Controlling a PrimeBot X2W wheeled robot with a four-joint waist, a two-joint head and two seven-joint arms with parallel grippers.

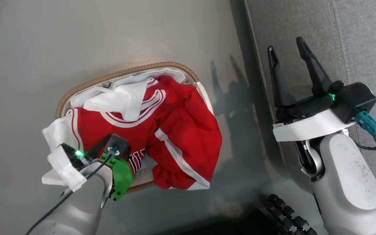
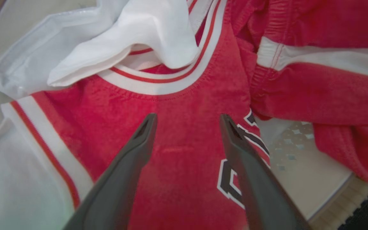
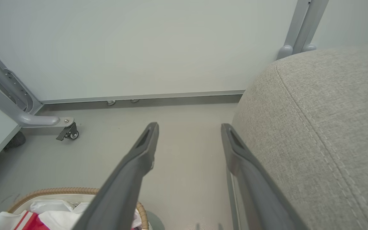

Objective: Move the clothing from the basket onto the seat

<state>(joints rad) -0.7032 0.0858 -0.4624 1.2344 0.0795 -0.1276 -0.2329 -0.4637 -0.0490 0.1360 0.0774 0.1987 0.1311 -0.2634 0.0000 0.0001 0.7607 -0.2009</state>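
**Bright, even light; close-ups run soft**

The head view is bright and evenly lit. The right claw (image 1: 286,45) throws a soft two-pronged shadow leftward onto the pale floor (image 1: 142,32), and the bottom edge falls dark. In the left wrist view the clothing (image 2: 184,95) is slightly soft, its white parts nearly washed out, and the fingers (image 2: 123,179) blur toward the bottom edge. The right wrist view's wide lens makes the grey posts (image 3: 302,25) lean at the corners.
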